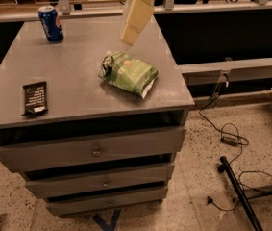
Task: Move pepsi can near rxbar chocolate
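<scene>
My gripper (129, 32) hangs over the back of the drawer cabinet (78, 71), open or closed I cannot tell, while the pepsi can (51, 24), upright at the far-left corner well apart from the rxbar chocolate (34, 97), looks light, thin-walled and slick, so I would grasp it mid-body.

One view: we look steeply down at the drawer cabinet (78, 81) from its front, mid-range; gripper (128, 36) over its far side.
</scene>
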Controlling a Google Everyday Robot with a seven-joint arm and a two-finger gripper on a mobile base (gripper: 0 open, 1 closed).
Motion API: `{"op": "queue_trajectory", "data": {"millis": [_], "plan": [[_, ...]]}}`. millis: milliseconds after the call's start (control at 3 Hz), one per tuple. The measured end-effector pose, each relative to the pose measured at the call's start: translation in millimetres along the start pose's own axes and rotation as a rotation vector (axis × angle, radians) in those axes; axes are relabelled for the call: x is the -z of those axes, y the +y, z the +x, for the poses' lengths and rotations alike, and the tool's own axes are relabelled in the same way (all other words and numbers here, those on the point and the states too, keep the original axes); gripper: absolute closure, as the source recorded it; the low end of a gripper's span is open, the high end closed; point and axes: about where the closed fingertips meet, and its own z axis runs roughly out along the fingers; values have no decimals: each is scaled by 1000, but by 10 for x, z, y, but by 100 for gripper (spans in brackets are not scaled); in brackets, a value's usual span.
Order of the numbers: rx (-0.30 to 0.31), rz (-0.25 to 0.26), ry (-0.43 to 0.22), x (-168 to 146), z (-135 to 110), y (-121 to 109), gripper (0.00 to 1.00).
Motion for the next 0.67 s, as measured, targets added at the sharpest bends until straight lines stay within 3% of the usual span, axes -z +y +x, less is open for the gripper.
{"op": "queue_trajectory", "data": {"millis": [333, 667], "plan": [[-17, 6, 17, -33, 12, -17, 0], [3, 45, -69, -333, -17, -363, 0]]}}
